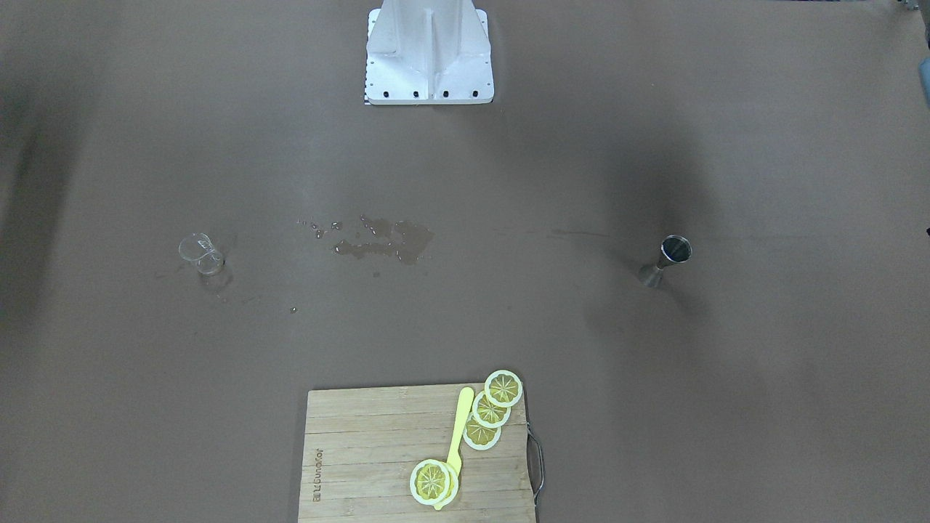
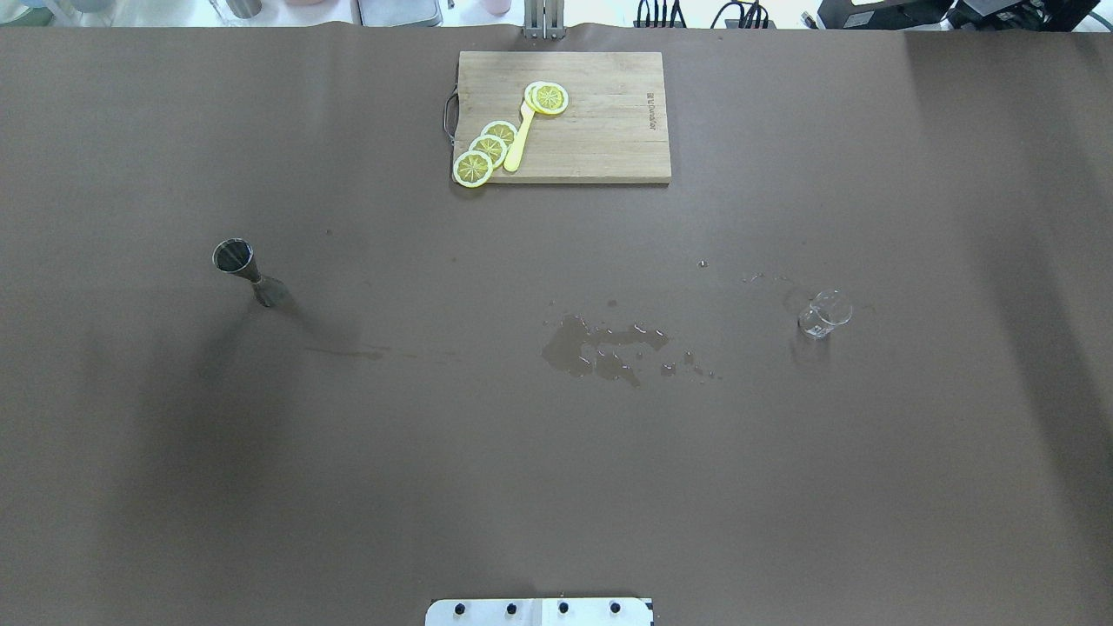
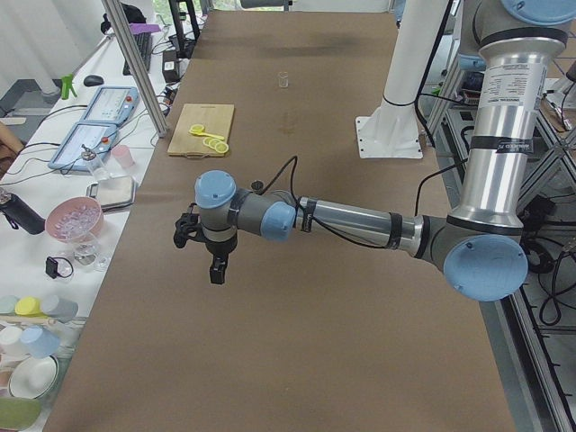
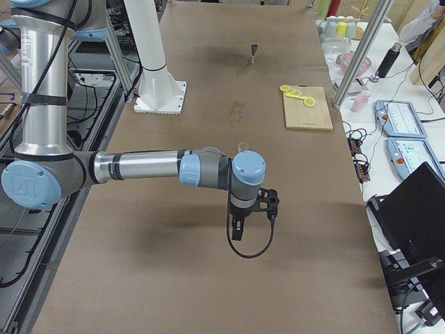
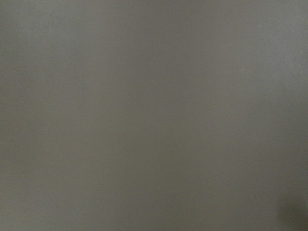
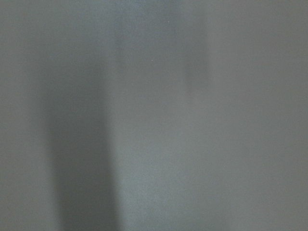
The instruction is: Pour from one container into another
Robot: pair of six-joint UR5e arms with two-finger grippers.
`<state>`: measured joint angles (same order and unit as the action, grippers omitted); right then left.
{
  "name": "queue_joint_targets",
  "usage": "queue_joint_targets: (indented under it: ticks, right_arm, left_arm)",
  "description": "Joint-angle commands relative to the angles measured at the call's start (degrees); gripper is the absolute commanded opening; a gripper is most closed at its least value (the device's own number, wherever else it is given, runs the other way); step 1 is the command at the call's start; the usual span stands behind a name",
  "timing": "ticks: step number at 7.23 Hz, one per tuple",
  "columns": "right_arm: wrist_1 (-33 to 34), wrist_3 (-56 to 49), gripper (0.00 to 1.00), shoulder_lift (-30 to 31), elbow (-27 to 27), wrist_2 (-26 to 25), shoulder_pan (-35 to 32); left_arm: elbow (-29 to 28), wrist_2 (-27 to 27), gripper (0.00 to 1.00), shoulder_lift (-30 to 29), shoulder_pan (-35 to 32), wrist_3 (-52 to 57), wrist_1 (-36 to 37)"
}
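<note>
Jigger [image 2: 248,271], beaker [image 2: 823,315]: upright, well apart, far from edges | left hand [image 3: 203,256], right hand [image 4: 252,216]: opening cannot tell

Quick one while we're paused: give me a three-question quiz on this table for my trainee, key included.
1. True or false: the metal measuring cup lies on its side.
2. Fill in: the small glass stands on the robot's ____ side.
3. Where is the puddle? A) inside the glass B) on the table between cup and glass C) round the cup's foot
Key: 1 false; 2 right; 3 B.
</note>
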<state>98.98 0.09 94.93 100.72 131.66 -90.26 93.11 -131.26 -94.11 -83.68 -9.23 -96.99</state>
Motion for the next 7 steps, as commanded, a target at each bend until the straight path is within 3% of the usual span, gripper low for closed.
queue_joint_targets:
  ticks: [1, 7]
  right_arm:
    - [0.0, 0.0, 1.00, 0.0, -0.1, 0.0, 0.0]
    - [0.0, 0.0, 1.00, -0.3, 0.0, 0.0, 0.0]
  left_arm:
    - [0.1, -0.2, 0.98, 3.8, -3.1, 5.1, -0.7]
    - [0.9, -3.4, 0.99, 9.1, -7.4, 8.5, 0.0]
